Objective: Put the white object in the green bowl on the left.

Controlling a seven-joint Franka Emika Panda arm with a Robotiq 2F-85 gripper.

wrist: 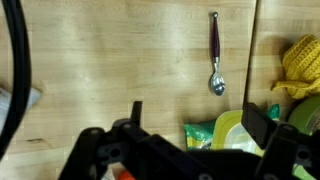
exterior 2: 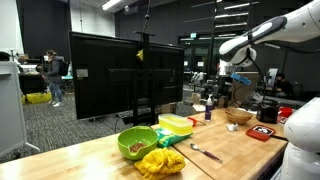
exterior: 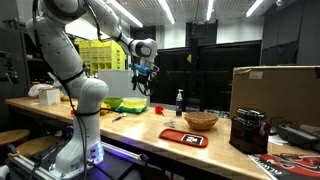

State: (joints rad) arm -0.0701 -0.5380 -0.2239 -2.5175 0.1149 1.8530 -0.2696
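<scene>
The pincer (exterior: 143,80) hangs high over the wooden table (exterior: 140,120), jaws spread with nothing between them. The low lime-green bowl (exterior: 128,103) sits below, slightly left. The white object (exterior: 42,93) is probably that pale lump far left, beyond the bowl.

The green bowl (exterior 2: 128,149) is low, wide and lime-coloured. It stands upright on the wooden surface, close to one long edge and toward one end of it (something brownish lies inside, too small to name). Its rim looks whole.
</scene>
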